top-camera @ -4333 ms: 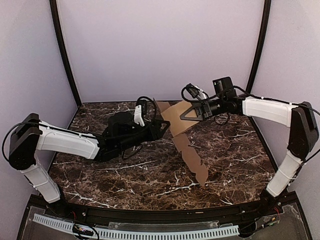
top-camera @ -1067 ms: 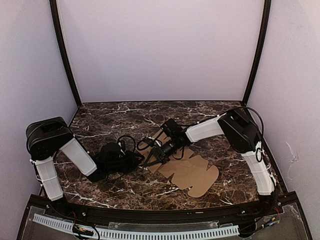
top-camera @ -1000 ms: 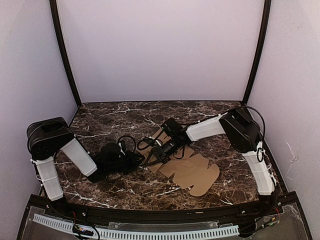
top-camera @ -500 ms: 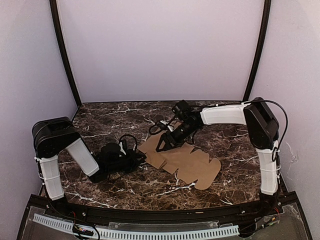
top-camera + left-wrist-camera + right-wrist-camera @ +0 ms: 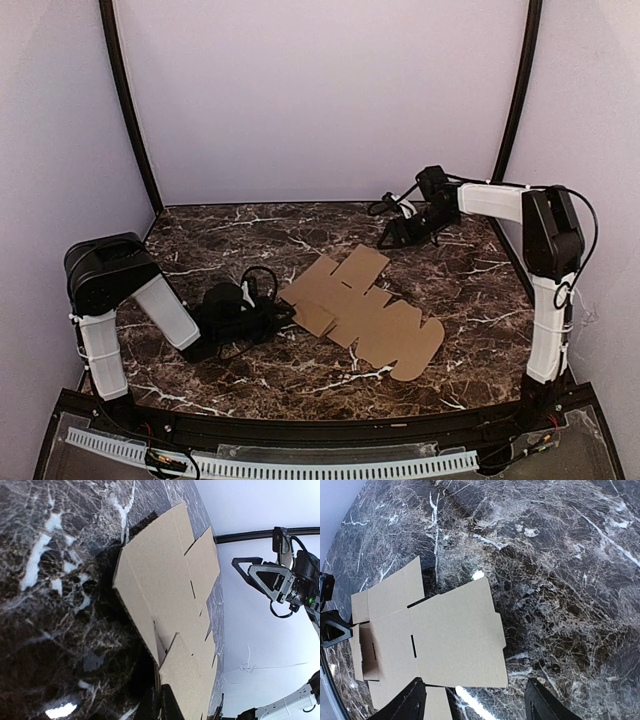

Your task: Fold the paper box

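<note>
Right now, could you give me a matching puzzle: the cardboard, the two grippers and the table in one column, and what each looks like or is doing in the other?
Things:
1. paper box
2. left gripper
3. right gripper
4. table

States:
A. open, raised at the far right, holding nothing
B. dark marble with white veins
C. brown, unfolded, lying mostly flat
D. shut on a cardboard edge

Pairs: 1-C, 2-D, 3-A, 4-B

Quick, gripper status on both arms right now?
Left gripper: closed, pinching the left edge of the flat paper box.
Right gripper: open, holding nothing, away from the box.
</note>
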